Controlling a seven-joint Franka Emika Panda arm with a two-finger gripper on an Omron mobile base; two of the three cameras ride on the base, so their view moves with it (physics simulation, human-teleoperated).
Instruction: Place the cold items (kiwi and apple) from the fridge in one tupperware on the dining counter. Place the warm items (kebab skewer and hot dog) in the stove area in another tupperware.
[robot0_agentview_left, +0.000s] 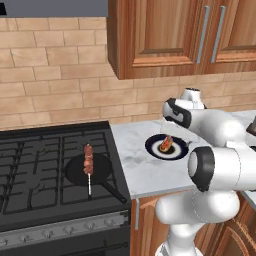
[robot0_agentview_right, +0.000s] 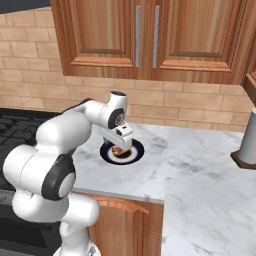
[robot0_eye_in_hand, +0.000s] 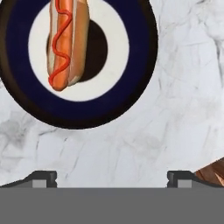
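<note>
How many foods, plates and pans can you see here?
Foods: 2, the hot dog and the kebab skewer
Plates: 1, the dark-rimmed plate
Pans: 1, the black pan
Total: 4

Hot dog (robot0_eye_in_hand: 65, 41): orange-brown with a red squiggle. Plate (robot0_eye_in_hand: 131, 87): white centre, navy rim. Worktop (robot0_eye_in_hand: 175, 109): grey-veined white marble.

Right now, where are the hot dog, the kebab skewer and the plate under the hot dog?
hot dog (robot0_eye_in_hand: 65, 41), hand view, middle of the sausage.
kebab skewer (robot0_agentview_left: 88, 159), left base view, on the meat.
plate (robot0_eye_in_hand: 131, 94), hand view, dark blue rim.
</note>
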